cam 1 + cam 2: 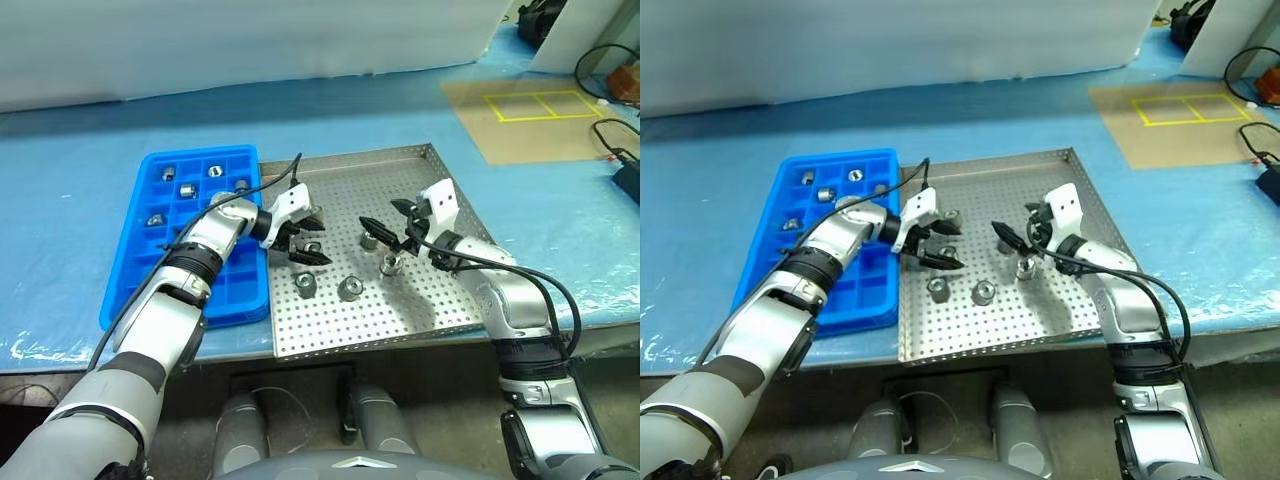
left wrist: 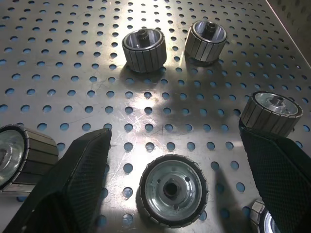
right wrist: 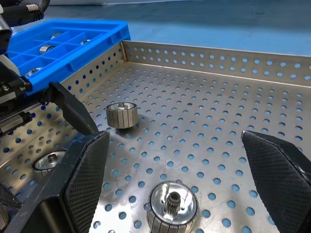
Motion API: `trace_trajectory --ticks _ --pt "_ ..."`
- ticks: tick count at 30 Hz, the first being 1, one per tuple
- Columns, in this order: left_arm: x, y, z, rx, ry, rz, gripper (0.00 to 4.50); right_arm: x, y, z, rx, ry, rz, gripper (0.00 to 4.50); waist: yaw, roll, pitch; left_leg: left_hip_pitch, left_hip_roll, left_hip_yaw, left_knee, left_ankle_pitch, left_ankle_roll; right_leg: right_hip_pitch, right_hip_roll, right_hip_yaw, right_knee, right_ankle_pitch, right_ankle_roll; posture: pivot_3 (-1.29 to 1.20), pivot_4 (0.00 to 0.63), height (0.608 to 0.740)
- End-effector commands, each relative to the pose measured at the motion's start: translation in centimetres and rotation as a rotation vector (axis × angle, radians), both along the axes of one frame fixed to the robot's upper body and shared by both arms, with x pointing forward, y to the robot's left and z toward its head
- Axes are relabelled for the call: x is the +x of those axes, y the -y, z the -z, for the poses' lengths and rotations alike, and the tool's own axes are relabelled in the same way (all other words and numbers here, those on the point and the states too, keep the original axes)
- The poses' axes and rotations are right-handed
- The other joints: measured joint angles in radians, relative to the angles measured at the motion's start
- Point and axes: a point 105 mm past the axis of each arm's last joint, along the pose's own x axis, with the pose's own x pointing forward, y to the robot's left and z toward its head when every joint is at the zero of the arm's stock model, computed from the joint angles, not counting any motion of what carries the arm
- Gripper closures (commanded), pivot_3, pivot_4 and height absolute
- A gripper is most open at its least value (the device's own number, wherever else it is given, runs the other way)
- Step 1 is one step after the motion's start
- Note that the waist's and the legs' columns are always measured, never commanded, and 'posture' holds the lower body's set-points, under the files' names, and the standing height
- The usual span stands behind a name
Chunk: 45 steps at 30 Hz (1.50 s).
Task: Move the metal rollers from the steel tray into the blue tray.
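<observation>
The steel tray [image 1: 440, 310] holds several metal rollers. My left gripper [image 1: 318, 242] hangs low over the tray's left part, open, its black fingers [image 2: 77, 179] on either side of one roller [image 2: 171, 190] without closing on it. More rollers lie close by [image 1: 306, 284], [image 1: 350, 288]. My right gripper [image 1: 380, 214] is open above the tray's middle, with a roller [image 3: 172, 206] just below and between its fingers, and another [image 1: 369, 238] beside it. The blue tray [image 1: 135, 290] sits to the left, touching the steel tray, with several rollers [image 1: 186, 190] in its far compartments.
Both trays rest on a table covered in blue sheet [image 1: 80, 180]. A brown board with yellow tape squares [image 1: 530, 110] lies at the far right, with black cables [image 1: 615, 150] beside it. The steel tray's near edge overhangs the table front.
</observation>
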Motion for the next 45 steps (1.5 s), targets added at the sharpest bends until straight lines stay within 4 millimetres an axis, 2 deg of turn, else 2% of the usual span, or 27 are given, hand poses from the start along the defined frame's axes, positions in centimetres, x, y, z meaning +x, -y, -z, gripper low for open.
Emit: trace_trajectory --ticks 1,9,12,15,18,23,26,30,32,33,36,41,45 --pt "0.0 -1.0 0.6 0.043 -0.009 -0.007 0.0 -0.1 -0.1 -1.6 0.016 0.059 -0.001 0.05 -0.002 0.0 0.0 0.0 0.0 0.0 0.0 0.0 0.0 0.0 0.0 0.0 0.0 0.0 0.0 -0.5 0.15 0.74" --pt "-0.8 -2.8 2.9 0.14 -0.059 -0.002 0.0 0.1 -0.1 -1.4 0.02 0.058 0.015 0.05 -0.029 0.001 0.0 0.001 0.0 0.0 0.0 0.0 0.0 0.001 0.0 0.0 0.0 0.0 0.0 -0.5 0.15 0.74" --pt "-0.8 -3.2 3.1 0.166 -0.06 -0.008 0.0 0.1 -0.3 -1.4 0.022 0.057 0.014 0.05 -0.033 0.001 -0.001 0.002 0.0 0.0 -0.001 0.0 -0.001 0.001 0.001 0.0 0.0 -0.001 0.001 -0.5 0.15 0.74" --pt "-0.5 -3.6 3.2 0.206 -0.035 -0.008 0.59 0.2 -0.4 -1.3 0.023 0.056 0.016 0.0 -0.044 0.001 -0.001 0.003 0.0 0.0 0.0 0.0 -0.001 0.002 0.001 0.0 0.0 -0.003 0.004 -0.5 0.15 0.74" --pt "-0.1 -3.8 3.4 0.235 -0.013 -0.034 1.54 0.2 -0.4 -1.2 0.024 0.056 0.021 0.0 -0.053 0.002 -0.001 0.003 0.0 0.0 0.0 0.0 -0.001 0.002 0.001 0.0 0.0 -0.003 0.006 -0.51 0.15 0.74" --pt "-0.4 -4.1 3.6 0.268 -0.009 0.001 1.54 0.1 -0.3 -1.1 0.032 0.057 0.038 0.0 -0.067 0.002 -0.001 0.004 0.0 -0.001 -0.001 0.0 -0.001 0.002 0.001 0.0 0.0 -0.004 0.007 -0.52 0.15 0.74" --pt "-0.1 -4.1 3.6 0.278 -0.003 -0.011 2.1 0.0 -0.3 -0.9 0.038 0.058 0.049 0.0 -0.077 0.002 -0.001 0.002 0.0 -0.001 -0.001 0.0 0.0 0.002 0.001 0.0 -0.002 -0.004 0.007 -0.53 0.15 0.74" --pt "-0.2 -3.8 3.0 0.26 -0.013 0.006 2.1 0.1 -0.2 -1.0 0.046 0.062 0.066 0.0 -0.079 0.002 -0.001 0.002 0.0 -0.001 -0.001 0.0 0.0 0.002 0.001 -0.001 -0.003 -0.003 0.005 -0.53 0.15 0.74" --pt "-0.2 -3.8 2.9 0.254 -0.011 0.005 2.45 0.1 -0.3 -0.9 0.048 0.062 0.065 0.0 -0.079 0.002 -0.001 0.002 0.0 -0.001 -0.001 0.0 0.0 0.002 0.001 -0.001 -0.003 -0.003 0.004 -0.53 0.15 0.74" --pt "0.0 -3.9 2.7 0.25 -0.003 -0.002 2.59 0.1 -0.4 -0.9 0.048 0.062 0.064 0.0 -0.079 0.002 -0.001 0.002 0.0 -0.001 -0.001 0.0 0.0 0.002 0.001 -0.001 -0.003 -0.003 0.004 -0.52 0.15 0.74" --pt "0.7 -4.0 1.5 0.238 0.073 -0.025 2.63 0.1 -0.7 -0.9 0.051 0.061 0.051 0.0 -0.079 0.002 -0.001 0.001 0.0 -0.001 -0.001 -0.001 0.001 0.002 0.001 -0.001 -0.004 -0.002 0.004 -0.52 0.15 0.74" --pt "1.1 -3.1 -2.8 0.072 0.177 -0.019 2.63 0.2 -1.6 -1.3 0.074 0.06 0.01 0.0 -0.077 0.001 0.0 -0.004 0.0 -0.002 -0.001 0.0 0.001 -0.001 0.001 -0.002 -0.004 -0.001 0.001 -0.49 0.15 0.74" --pt "1.0 -4.1 -5.6 0.01 0.245 -0.036 2.63 0.4 -3.1 -2.0 0.081 0.069 -0.069 0.0 -0.074 0.002 0.0 -0.008 0.001 -0.003 -0.001 -0.002 0.003 -0.003 0.001 -0.004 -0.006 0.0 0.0 -0.46 0.15 0.74"
